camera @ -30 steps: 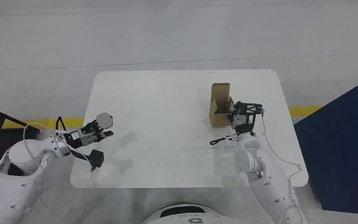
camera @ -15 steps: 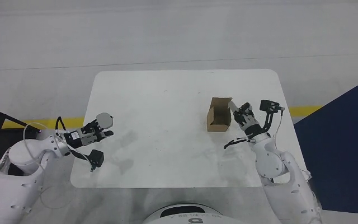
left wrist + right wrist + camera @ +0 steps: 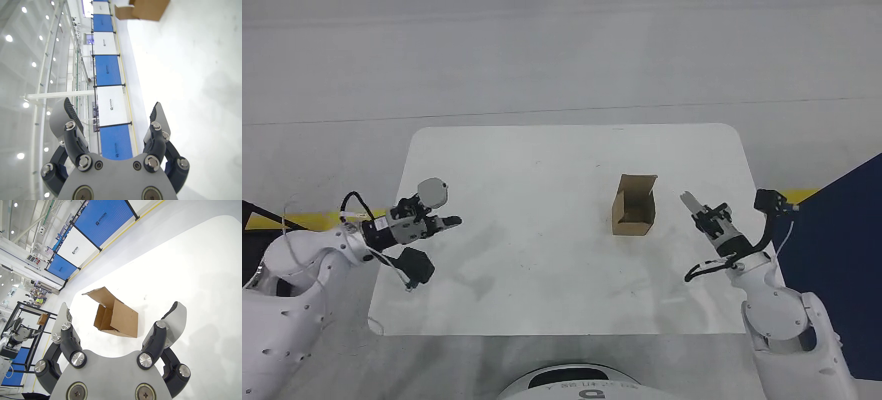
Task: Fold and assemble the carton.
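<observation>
A small brown carton point(image 3: 634, 205) stands alone on the white table point(image 3: 542, 260), right of centre, its upper flap raised and its inside showing. In the right wrist view the carton point(image 3: 117, 319) lies ahead with its mouth open. My right gripper point(image 3: 697, 207) is open, a short way to the right of the carton and apart from it; its fingers point(image 3: 177, 313) hold nothing. My left gripper point(image 3: 442, 222) is open near the table's left edge, far from the carton point(image 3: 145, 9), which shows at the far end of the table in the left wrist view.
The table's middle and front are bare white surface. A yellow floor line point(image 3: 787, 197) runs past both table ends, and a dark blue panel point(image 3: 842, 270) stands off the right side. Blue and white partition panels point(image 3: 105, 220) line the room behind.
The right gripper let go of the carton and drew back to the right. The carton settled slightly left and lower. The left gripper rose and edged toward the table's centre.
</observation>
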